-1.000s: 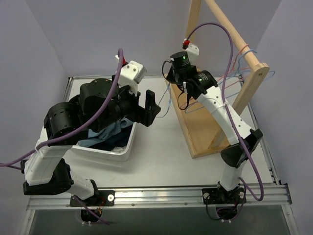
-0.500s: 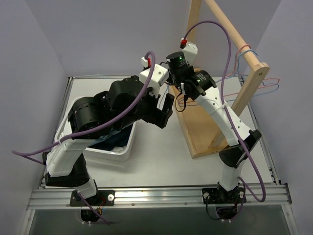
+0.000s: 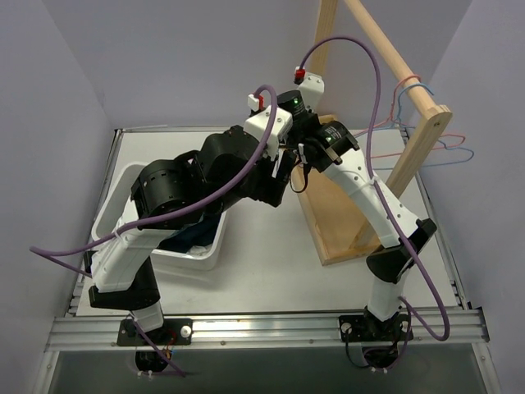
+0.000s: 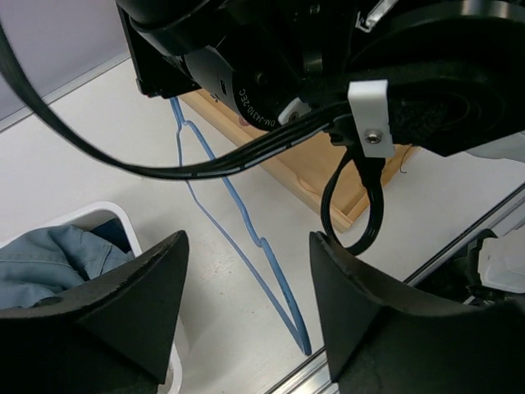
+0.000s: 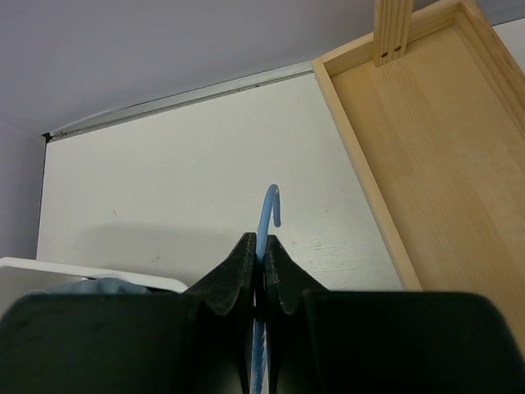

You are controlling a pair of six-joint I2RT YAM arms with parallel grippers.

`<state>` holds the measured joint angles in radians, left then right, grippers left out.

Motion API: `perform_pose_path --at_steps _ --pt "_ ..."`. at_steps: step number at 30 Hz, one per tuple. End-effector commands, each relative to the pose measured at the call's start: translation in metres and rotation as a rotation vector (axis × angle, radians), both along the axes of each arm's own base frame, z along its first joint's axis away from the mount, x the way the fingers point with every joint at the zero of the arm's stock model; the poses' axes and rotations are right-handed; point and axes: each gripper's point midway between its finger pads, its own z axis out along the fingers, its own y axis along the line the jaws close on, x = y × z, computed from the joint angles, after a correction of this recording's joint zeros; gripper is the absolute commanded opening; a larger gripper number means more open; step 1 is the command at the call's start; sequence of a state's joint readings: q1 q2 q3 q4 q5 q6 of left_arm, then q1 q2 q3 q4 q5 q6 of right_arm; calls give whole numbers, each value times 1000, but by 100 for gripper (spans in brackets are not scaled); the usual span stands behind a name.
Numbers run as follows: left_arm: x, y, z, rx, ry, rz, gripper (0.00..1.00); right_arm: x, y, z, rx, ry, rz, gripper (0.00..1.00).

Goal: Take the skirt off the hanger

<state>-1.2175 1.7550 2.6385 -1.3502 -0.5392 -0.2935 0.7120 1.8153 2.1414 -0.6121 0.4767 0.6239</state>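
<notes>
The skirt is not in view. A pink-red wire hanger (image 3: 449,139) hangs bare on the wooden rail at the right, beside a light-blue one. My right gripper (image 5: 261,246) is shut on the neck of another light-blue wire hanger (image 5: 269,205), with the hook sticking out past the fingertips. That hanger hangs down in the left wrist view (image 4: 238,215), bare, above the table. My left gripper (image 4: 246,246) is open, its jaws wide apart on either side of the hanger's lower corner, close to the right gripper.
A white bin (image 3: 205,250) at the left holds blue denim garments (image 4: 57,263). The wooden rack's base tray (image 3: 344,213) and slanted rail (image 3: 394,66) stand at the right. The table's near metal edge (image 4: 459,238) runs below.
My left arm has swung from over the bin to the right, close to the right gripper. The right gripper has shifted a little left. The hangers on the rail have swung outward.
</notes>
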Motion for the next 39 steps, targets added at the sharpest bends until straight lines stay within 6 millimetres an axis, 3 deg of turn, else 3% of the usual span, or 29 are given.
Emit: perform_pose_path --at_steps 1,4,5,7,13,17,19,26,39 --pt "-4 34 -29 193 40 31 67 -8 -9 28 6 -60 -29 0" --pt "-3 38 -32 204 52 45 49 -10 -8 30 5 -63 -24 0" --pt "-3 40 -33 207 56 48 48 -11 -9 29 3 -60 -25 0" --pt "-4 42 -33 198 64 56 48 -11 -10 30 3 -61 -27 0" --pt "-9 47 -34 181 84 62 66 -12 -11 33 6 -66 -28 0" --pt "-13 46 -39 184 111 49 68 -13 -12 32 0 -64 -30 0" --pt "-15 47 -41 190 120 45 67 -13 -12 33 1 -65 -30 0" --pt "-17 54 -47 214 138 64 47 -13 -14 31 -5 -63 -35 0" --pt "-26 61 -57 237 181 51 68 -7 -12 28 -13 -60 -46 0"
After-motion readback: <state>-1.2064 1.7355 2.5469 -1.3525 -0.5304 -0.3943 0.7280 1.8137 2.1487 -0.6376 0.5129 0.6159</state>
